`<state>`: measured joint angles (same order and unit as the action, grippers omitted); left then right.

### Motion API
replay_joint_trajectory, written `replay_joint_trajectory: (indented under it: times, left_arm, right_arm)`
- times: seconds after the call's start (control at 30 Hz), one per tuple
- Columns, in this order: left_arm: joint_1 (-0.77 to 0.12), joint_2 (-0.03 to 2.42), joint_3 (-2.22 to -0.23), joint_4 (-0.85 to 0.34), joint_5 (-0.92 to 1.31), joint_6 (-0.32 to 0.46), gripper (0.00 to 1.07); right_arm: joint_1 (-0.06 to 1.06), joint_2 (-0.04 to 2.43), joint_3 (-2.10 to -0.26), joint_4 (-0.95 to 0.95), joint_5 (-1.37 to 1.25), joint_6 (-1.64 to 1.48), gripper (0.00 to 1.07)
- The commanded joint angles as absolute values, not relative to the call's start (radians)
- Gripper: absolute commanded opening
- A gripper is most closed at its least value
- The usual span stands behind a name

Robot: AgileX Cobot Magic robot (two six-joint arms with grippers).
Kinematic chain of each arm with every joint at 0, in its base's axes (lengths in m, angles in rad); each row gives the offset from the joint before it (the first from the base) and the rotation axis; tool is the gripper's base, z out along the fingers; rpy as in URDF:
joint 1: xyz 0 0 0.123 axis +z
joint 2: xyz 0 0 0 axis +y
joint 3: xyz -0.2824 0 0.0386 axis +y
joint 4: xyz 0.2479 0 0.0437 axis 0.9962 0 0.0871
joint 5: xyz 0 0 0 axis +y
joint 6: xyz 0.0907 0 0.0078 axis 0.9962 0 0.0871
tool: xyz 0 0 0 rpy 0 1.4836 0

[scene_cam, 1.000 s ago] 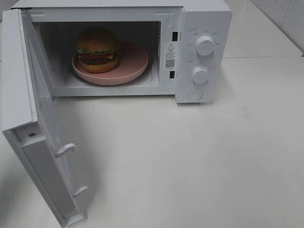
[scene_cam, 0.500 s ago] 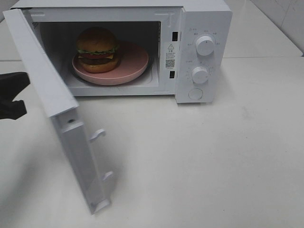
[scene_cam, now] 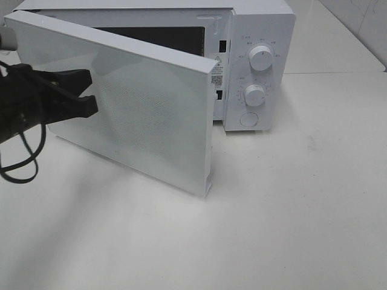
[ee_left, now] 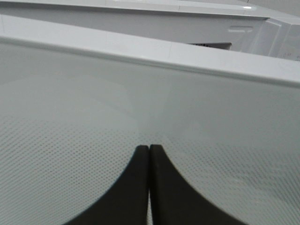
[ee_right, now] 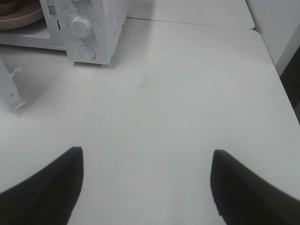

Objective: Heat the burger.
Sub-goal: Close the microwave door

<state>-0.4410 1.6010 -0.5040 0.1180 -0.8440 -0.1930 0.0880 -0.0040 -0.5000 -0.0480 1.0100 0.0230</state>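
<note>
The burger is hidden behind the white microwave door (scene_cam: 139, 115), which stands at a slant, partly shut over the cavity. My left gripper (scene_cam: 91, 92) reaches in from the left, shut, with its black tips against the door's outer face. In the left wrist view the closed fingertips (ee_left: 149, 149) touch the dotted door panel (ee_left: 211, 140). My right gripper (ee_right: 147, 187) hangs open over the bare table with nothing between its fingers. It does not show in the exterior view. A sliver of the pink plate (ee_right: 18, 16) shows inside the microwave (ee_right: 98, 28).
The microwave body (scene_cam: 260, 24) stands at the back, with two knobs (scene_cam: 260, 57) (scene_cam: 254, 95) and a round button (scene_cam: 248, 119) on its right panel. White tabletop (scene_cam: 290, 211) stretches in front and to the right. A black cable (scene_cam: 24, 157) loops under the left arm.
The door has swung from wide open to mostly closed. My left gripper came in from the left and pushed on it. The burger and plate are now covered in the exterior view.
</note>
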Motion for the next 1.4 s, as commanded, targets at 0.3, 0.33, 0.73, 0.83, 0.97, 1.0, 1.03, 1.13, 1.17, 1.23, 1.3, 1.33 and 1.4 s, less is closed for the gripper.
replay_joint_trajectory:
  times: [0.3,0.33,0.73,0.83,0.97,1.0,1.03,1.13,1.17,1.23,1.3,1.33,1.4]
  left_arm:
    - [-0.616,1.766,-0.773,-0.132,-0.746,-0.022,0.00]
    - [-0.634,1.800,-0.819,-0.157,-0.746,-0.022,0.00]
    - [-0.679,1.966,-1.075,-0.215,-0.663,-0.022,0.00]
    - [-0.679,1.976,-1.097,-0.223,-0.657,-0.022,0.00]
    - [-0.679,2.018,-1.183,-0.241,-0.644,-0.021,0.00]
    - [-0.678,2.035,-1.211,-0.244,-0.641,-0.013,0.00]
    - [-0.678,2.035,-1.211,-0.244,-0.641,-0.013,0.00]
    - [-0.671,2.061,-1.253,-0.265,-0.622,0.017,0.00]
    - [-0.671,2.063,-1.267,-0.275,-0.597,0.032,0.00]
    - [-0.671,2.060,-1.267,-0.271,-0.596,0.043,0.00]
    - [-0.679,2.056,-1.267,-0.268,-0.581,0.068,0.00]
    - [-0.681,2.050,-1.266,-0.268,-0.563,0.077,0.00]
    - [-0.691,2.035,-1.261,-0.268,-0.519,0.087,0.00]
  right_arm:
    - [0.083,-0.031,-0.498,-0.051,0.992,0.024,0.75]
    - [0.083,-0.031,-0.498,-0.051,0.992,0.024,0.75]
    - [0.083,-0.031,-0.498,-0.051,0.992,0.024,0.75]
    - [0.083,-0.031,-0.498,-0.051,0.992,0.024,0.75]
    - [0.083,-0.031,-0.498,-0.051,0.992,0.024,0.75]
    - [0.083,-0.031,-0.498,-0.051,0.992,0.024,0.75]
    - [0.083,-0.031,-0.498,-0.051,0.992,0.024,0.75]
    - [0.083,-0.031,-0.498,-0.051,0.992,0.024,0.75]
    - [0.083,-0.031,-0.498,-0.051,0.992,0.024,0.75]
    - [0.083,-0.031,-0.498,-0.051,0.992,0.024,0.75]
    - [0.083,-0.031,-0.498,-0.051,0.992,0.024,0.75]
    - [0.083,-0.031,-0.498,-0.051,0.992,0.024,0.75]
    - [0.083,-0.031,-0.498,-0.051,0.992,0.024,0.75]
